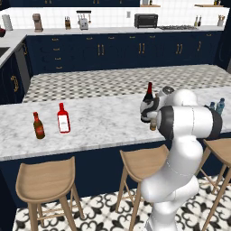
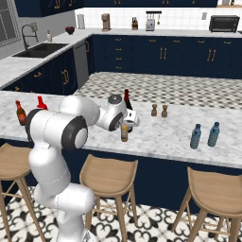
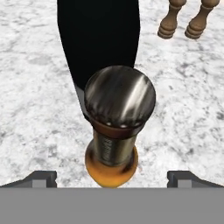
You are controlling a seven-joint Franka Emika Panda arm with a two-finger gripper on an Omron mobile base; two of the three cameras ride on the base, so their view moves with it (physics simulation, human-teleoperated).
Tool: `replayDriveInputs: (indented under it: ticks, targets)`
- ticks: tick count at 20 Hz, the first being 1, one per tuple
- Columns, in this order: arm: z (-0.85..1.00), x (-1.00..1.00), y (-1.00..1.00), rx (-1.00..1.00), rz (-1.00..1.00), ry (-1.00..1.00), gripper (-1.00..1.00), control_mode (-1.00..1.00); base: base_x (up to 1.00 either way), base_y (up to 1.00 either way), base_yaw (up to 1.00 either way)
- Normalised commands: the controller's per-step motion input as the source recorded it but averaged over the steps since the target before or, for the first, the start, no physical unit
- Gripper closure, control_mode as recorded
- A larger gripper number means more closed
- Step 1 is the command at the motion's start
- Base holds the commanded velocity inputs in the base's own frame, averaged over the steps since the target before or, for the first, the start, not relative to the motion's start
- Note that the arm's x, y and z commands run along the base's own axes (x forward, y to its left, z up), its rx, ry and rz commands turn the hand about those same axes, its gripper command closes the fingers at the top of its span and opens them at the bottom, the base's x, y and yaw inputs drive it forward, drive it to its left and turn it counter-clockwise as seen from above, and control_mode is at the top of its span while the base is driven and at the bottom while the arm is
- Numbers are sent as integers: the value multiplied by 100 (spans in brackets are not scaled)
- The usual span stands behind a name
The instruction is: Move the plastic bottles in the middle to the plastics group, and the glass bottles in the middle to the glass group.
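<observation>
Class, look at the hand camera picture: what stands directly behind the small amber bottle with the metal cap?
Behind the small amber bottle with the metal cap stands the tall dark wine bottle. Its lower middle is covered by the amber bottle. Two brown wooden grinders stand further back.

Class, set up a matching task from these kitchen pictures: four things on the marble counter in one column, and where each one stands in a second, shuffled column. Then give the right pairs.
Things
1. amber bottle
2. wine bottle
3. two blue bottles
4. flat red bottle

Places
A. beside the small brown bottle, at the counter's left end
B. directly under the open gripper
C. at the counter's right end
D. just behind the amber bottle

Pairs: 1-B, 2-D, 3-C, 4-A
</observation>
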Motion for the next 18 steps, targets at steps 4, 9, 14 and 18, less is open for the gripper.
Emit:
replayDriveInputs:
  ticks: [4,9,14,18]
  targets:
    - [-11,6,5,0,0,0,-100,-100,0,0,0]
    - [-12,6,1,0,0,0,-100,-100,0,0,0]
    - [-6,8,0,0,0,0,-100,-100,0,0,0]
    - [-1,8,0,0,0,0,-100,-100,0,0,0]
